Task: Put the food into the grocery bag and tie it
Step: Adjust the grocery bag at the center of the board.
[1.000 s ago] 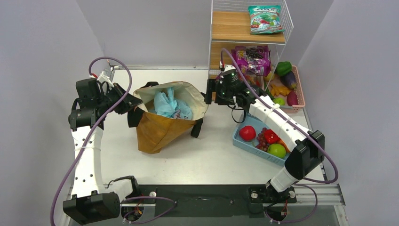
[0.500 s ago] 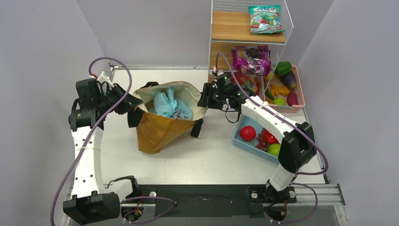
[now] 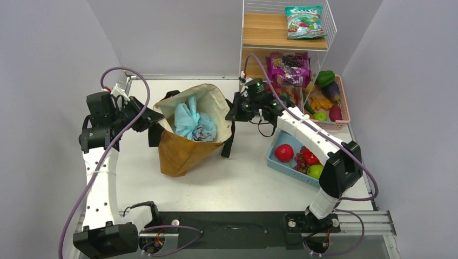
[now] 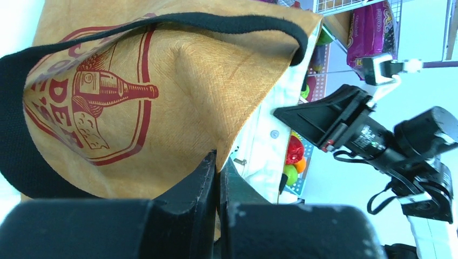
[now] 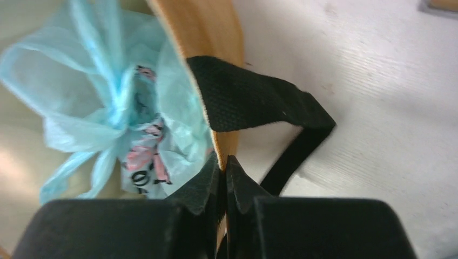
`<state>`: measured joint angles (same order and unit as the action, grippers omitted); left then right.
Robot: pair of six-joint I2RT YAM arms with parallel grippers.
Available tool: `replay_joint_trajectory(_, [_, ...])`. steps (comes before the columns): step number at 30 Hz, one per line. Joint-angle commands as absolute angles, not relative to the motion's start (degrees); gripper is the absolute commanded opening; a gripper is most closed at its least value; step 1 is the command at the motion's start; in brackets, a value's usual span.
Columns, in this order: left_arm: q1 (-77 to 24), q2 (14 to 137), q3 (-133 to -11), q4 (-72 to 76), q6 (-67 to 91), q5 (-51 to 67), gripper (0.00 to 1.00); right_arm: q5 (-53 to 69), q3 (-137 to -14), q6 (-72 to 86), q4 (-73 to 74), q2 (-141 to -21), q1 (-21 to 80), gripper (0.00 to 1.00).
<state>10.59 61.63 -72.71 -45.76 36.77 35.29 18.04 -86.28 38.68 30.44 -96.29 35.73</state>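
just one grocery bag (image 3: pixel 193 123), one tote (image 3: pixel 181 154), two grippers (image 3: pixel 155 116) (image 3: pixel 233 110) pinching its rim.

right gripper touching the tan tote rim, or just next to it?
Touching. The right wrist view shows the right gripper shut on the tan tote, with the rim pinched between its fingertips.

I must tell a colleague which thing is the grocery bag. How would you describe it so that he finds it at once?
Find the wire shelf at the table's far edge; left of it stands a stiff tan tote with its mouth open. The grocery bag lies inside that tote. It alone is thin, crinkly, translucent light blue plastic, unlike the stiff tote around it.
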Motion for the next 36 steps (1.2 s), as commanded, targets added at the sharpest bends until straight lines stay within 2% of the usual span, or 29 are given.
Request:
replay_joint_trajectory(1, [10.7, 58.8, -74.0, -39.5, 40.2, 38.6, 0.00, 21.0, -96.8, 38.1, 30.0, -94.0, 38.7, 0.00])
replay_joint_trajectory(9, [7.3, 56.6, -70.1, -33.0, 46.6, 37.3, 0.00, 22.1, -110.8, 40.5, 31.4, -98.2, 45.3, 0.00])
replay_joint_trajectory(15, [-2.2, 58.0, -69.7, -32.0, 48.5, 30.5, 0.00, 22.8, -116.9, 43.3, 30.3, -102.6, 47.9, 0.00])
replay_joint_trajectory(23, [-10.5, 60.2, -67.2, -27.1, 51.2, 27.2, 0.00, 21.9, -112.9, 46.8, 25.8, -104.3, 49.8, 0.00])
replay_joint_trajectory(31, [-11.7, 60.5, -61.2, -21.0, 54.3, 28.4, 0.00, 20.4, -106.0, 49.7, 21.1, -104.2, 50.5, 0.00])
replay_joint_trajectory(36, [-11.4, 59.9, -63.4, -25.7, 52.0, 27.5, 0.00, 20.3, -105.5, 49.0, 22.4, -103.1, 50.4, 0.00])
